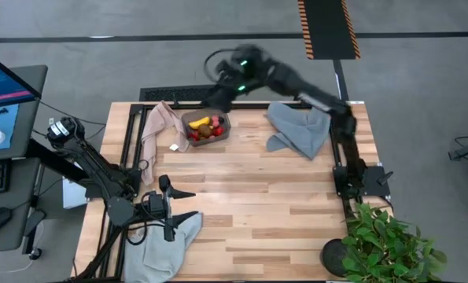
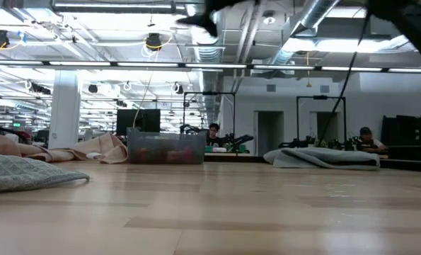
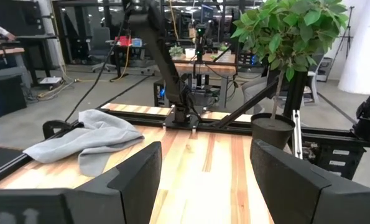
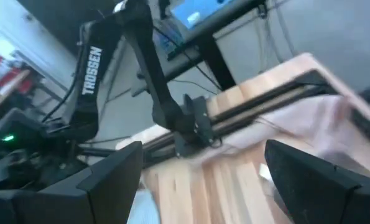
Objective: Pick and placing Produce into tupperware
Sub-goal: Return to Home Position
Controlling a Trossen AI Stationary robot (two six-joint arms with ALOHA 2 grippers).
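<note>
The tupperware (image 1: 206, 126) stands at the table's far side, left of centre, and shows as a translucent tub (image 2: 166, 149) in the low view. Inside lie a yellow banana (image 1: 200, 123), red strawberries (image 1: 217, 127) and a brown piece. A tiny white piece (image 1: 174, 146) rests on the wood to the tub's near left. My right gripper (image 1: 215, 96) hangs high above the table's far edge, just beyond the tub, open and empty (image 4: 200, 180). My left gripper (image 1: 188, 204) waits open near the front left (image 3: 203, 186), pointing level toward the table's right side.
A beige-pink cloth (image 1: 159, 126) lies left of the tub. One grey-blue cloth (image 1: 299, 130) is at the far right, another (image 1: 167, 244) at the front left below my left gripper. A potted plant (image 1: 383, 244) stands at the front right corner. Bare wood fills the middle.
</note>
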